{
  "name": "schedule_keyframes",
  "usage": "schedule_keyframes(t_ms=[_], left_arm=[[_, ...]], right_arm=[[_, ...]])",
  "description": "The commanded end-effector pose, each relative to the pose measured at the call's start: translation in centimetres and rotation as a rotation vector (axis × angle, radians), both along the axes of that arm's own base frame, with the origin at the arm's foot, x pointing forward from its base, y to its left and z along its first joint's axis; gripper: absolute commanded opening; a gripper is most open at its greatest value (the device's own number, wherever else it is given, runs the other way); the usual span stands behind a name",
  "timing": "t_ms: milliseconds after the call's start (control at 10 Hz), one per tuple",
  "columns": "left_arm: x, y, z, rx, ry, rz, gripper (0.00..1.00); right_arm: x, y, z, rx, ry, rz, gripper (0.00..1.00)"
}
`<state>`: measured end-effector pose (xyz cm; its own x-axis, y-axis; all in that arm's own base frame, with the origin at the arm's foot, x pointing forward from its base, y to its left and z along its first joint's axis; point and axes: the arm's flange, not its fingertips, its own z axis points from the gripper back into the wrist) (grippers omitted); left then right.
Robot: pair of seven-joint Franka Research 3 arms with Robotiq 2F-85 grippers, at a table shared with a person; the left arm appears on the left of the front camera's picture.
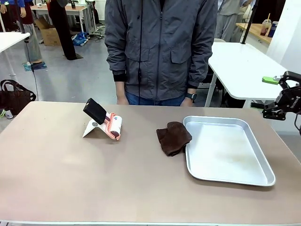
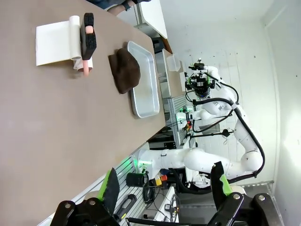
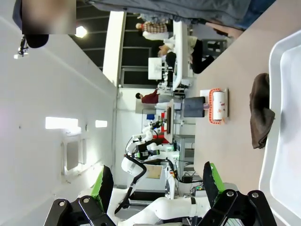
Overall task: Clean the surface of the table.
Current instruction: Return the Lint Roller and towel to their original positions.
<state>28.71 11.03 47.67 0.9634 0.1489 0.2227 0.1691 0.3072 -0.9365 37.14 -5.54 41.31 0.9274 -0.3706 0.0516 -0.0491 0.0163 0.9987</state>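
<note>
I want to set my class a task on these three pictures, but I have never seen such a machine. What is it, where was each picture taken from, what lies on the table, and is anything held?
Two white robot arms share a brown table with a person standing opposite. The front view looks across the table; each wrist view looks along one arm's own fingers. On the table lie a lint roller on its white stand, a brown cloth and a silver tray. The left gripper and right gripper both stand open, holding nothing.
</note>
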Motion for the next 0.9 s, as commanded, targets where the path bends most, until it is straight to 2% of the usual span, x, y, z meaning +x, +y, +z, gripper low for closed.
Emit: schedule_keyframes(t_ms=[0, 800], left_arm=[[-0.18, 0.07, 0.28, -0.010, -0.011, -0.001, 1.00], [-0.18, 0.07, 0.28, -0.010, -0.011, -0.001, 1.00]], right_arm=[[-0.28, -0.11, 0.31, -0.007, -0.002, 0.013, 1.00], [-0.28, -0.11, 0.31, -0.007, -0.002, 0.013, 1.00]])
